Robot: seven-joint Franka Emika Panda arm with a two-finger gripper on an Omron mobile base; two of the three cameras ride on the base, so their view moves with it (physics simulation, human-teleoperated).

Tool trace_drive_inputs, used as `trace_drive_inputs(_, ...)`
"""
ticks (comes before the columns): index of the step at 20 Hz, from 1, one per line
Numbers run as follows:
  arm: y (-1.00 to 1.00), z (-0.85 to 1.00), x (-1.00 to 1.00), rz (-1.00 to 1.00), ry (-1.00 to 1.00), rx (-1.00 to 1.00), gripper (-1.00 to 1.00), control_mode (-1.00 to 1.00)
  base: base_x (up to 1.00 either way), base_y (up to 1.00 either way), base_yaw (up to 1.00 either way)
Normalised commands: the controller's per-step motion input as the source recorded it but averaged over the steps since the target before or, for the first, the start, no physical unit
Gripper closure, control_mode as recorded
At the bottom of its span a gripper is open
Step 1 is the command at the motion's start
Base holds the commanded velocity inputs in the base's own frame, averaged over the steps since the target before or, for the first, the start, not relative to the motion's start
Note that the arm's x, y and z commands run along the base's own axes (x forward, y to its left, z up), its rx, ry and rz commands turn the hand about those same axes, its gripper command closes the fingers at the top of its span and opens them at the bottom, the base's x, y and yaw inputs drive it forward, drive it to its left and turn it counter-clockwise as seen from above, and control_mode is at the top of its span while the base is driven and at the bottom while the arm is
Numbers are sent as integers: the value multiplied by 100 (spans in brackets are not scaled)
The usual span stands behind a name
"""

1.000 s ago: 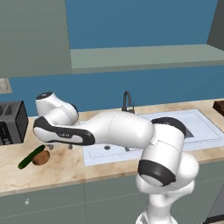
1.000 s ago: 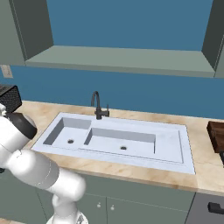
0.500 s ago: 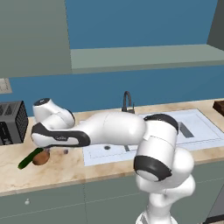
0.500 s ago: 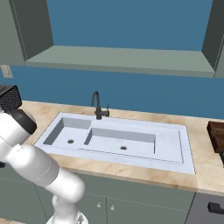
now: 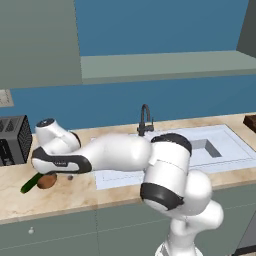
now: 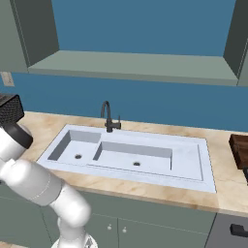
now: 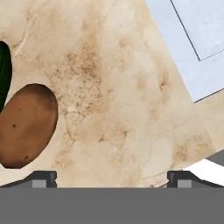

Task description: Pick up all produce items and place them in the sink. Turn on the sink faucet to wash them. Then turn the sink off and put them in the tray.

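On the counter (image 5: pixel 75 192), the potato (image 5: pixel 46 181) lies just beside the cucumber (image 5: pixel 31 183) — both left of the sink (image 6: pixel 131 154). The toaster (image 5: pixel 12 140) stands behind them; the tray (image 6: pixel 239 150) sits right of the sink — the faucet (image 6: pixel 108 116) behind it.

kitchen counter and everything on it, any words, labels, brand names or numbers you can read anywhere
None: no words, labels, brand names or numbers can be read in these pictures.
The black boxy toaster, the thin black gooseneck faucet, the pale grey-white double-basin sink, the dark brown flat tray, the roundish brown potato and the dark green cucumber all show plain, unmarked surfaces.
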Motion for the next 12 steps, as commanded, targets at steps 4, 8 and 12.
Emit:
trace_drive_inputs(4, 30, -5, 24, -5, 0, 0, -100, -100, 0, 0, 0)
trace_drive_inputs(8, 27, -5, 24, -3, 5, 0, -100, -100, 0, 0, 0)
trace_drive_inputs(12, 21, -23, 11, 0, 3, 0, -100, -100, 0, 0, 0)
